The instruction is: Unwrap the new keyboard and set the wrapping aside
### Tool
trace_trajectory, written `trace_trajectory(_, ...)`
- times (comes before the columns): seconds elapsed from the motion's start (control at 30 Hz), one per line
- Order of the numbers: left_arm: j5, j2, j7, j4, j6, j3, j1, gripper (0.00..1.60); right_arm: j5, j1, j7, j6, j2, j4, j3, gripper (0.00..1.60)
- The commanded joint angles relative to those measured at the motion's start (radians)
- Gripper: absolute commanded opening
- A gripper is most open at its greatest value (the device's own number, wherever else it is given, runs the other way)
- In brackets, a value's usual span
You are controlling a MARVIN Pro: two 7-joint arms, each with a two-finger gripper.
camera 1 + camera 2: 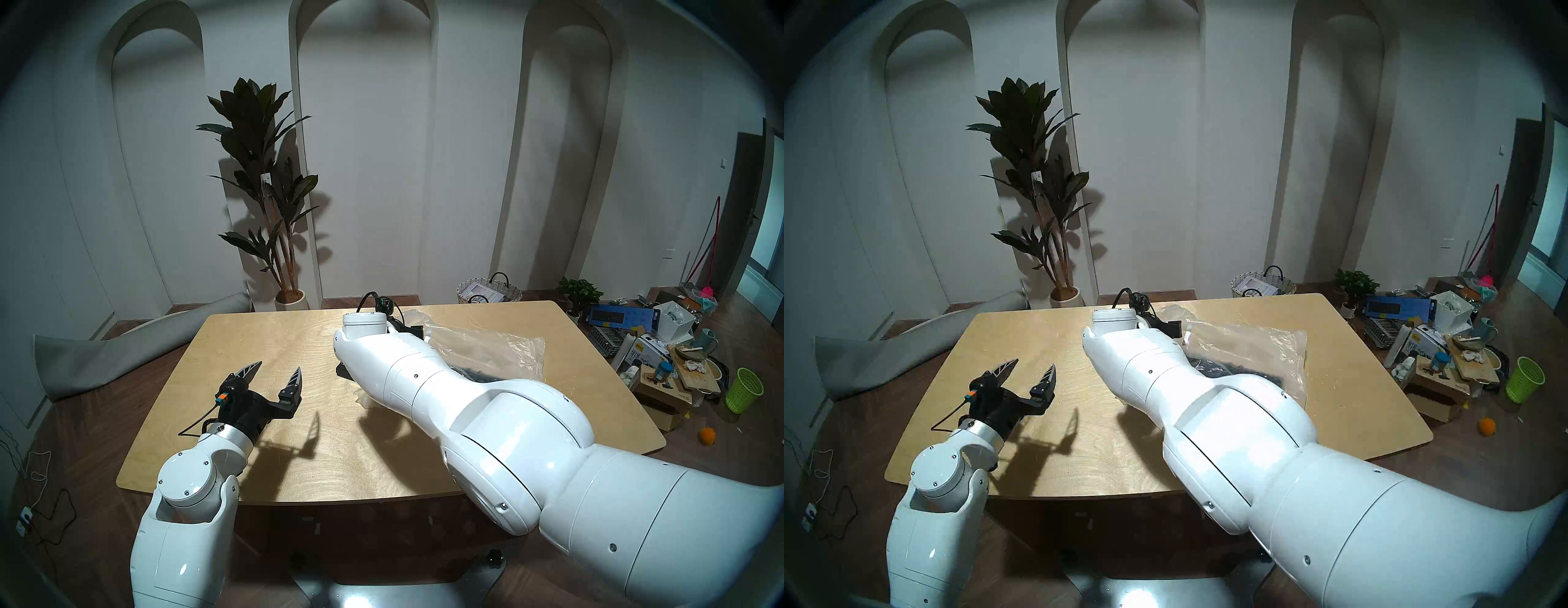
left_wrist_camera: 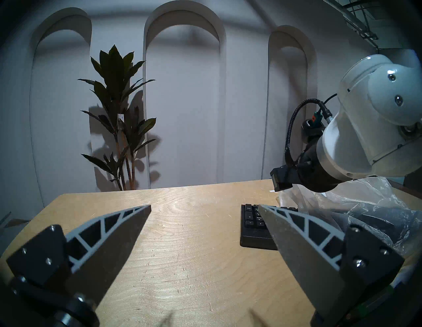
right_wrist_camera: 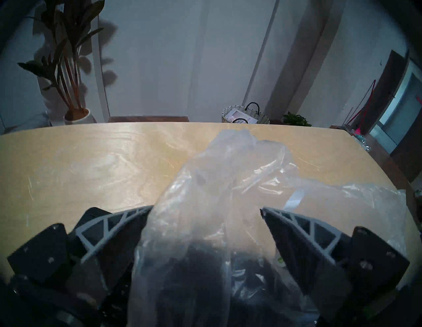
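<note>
Likely home room: arched wall niches, potted plant, household clutter on floor.

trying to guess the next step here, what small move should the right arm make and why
Probably close the right gripper on the wrapping: its jaws stand open with a bunched fold of the clear bag between them, and the keyboard is still partly inside.

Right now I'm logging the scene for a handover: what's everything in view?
table: one, light wood, centre
keyboard: one, black, on table, one end bare, rest under bag
plastic bag: one, clear, crinkled, over keyboard
tall plant: one, dark green, white pot, by wall
basket: one, pale woven, behind table
bin: one, lime green, floor, right
blue box: one, in floor clutter
left gripper: open, empty, over table
right gripper: open, straddling bag
</note>
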Motion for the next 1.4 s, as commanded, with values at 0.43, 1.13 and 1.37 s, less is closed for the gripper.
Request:
trace_trajectory(0.43,-0.003,-0.001,-0.003,-0.021,-0.005,0.002,-0.006,1.60,-0.001,0.014,-0.129,-0.139,0.044,-0.053,0.041,0.00)
trace_trajectory(1.13,-0.001,0.000,-0.002,-0.006,-0.003,0.001,-0.008,1.60,-0.065,-0.060,-0.051,-0.176,-0.007,-0.248,-0.075,0.00)
trace_trajectory(1.37,-0.001,0.000,-0.001,0.000,-0.003,0.001,-0.009,1.60,-0.086,-0.073,-0.020,-0.188,0.031,-0.280,-0.112,0.00)
